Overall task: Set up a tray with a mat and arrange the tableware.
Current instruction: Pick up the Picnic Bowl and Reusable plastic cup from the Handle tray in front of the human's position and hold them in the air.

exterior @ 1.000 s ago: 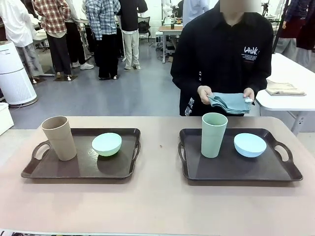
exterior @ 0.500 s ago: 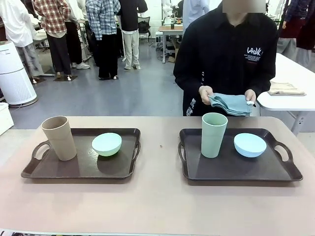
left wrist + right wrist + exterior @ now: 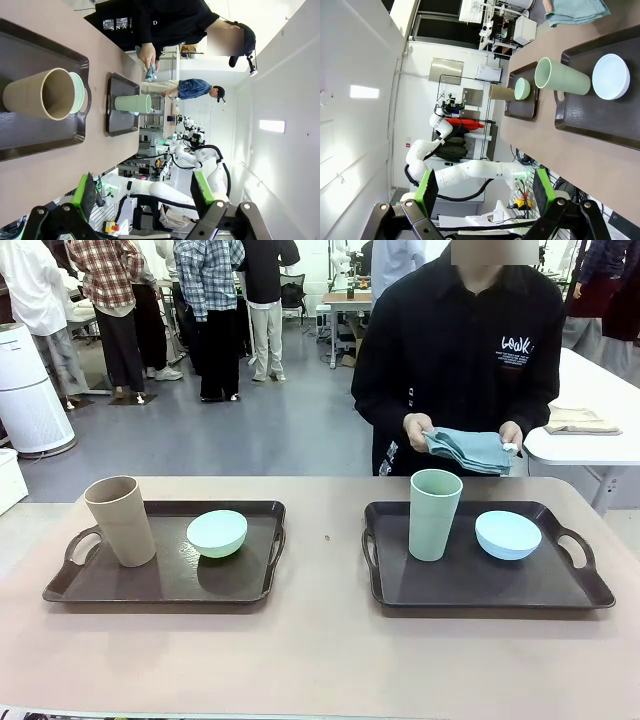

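Note:
Two dark brown trays lie on the table. The left tray [image 3: 165,585] holds a tan tumbler [image 3: 120,520] and a mint green bowl [image 3: 217,533]. On the right tray [image 3: 470,585] stand a pale green tumbler [image 3: 434,514] and a light blue bowl [image 3: 508,535]. Behind the right tray a person holds a folded blue-grey mat [image 3: 468,450] in both hands. My left gripper [image 3: 144,192] is open, off to the side of the tan tumbler [image 3: 42,93] and well back from it. My right gripper [image 3: 485,192] is open too, far from the green tumbler [image 3: 562,77] and blue bowl [image 3: 611,76].
A folded beige cloth [image 3: 575,420] lies on a white side table at the far right. Several people stand in the room behind. The bare tabletop [image 3: 320,660] runs between the trays and along the near edge.
The person has shifted slightly to the right while holding the folded mat. The trays and tableware have stayed put.

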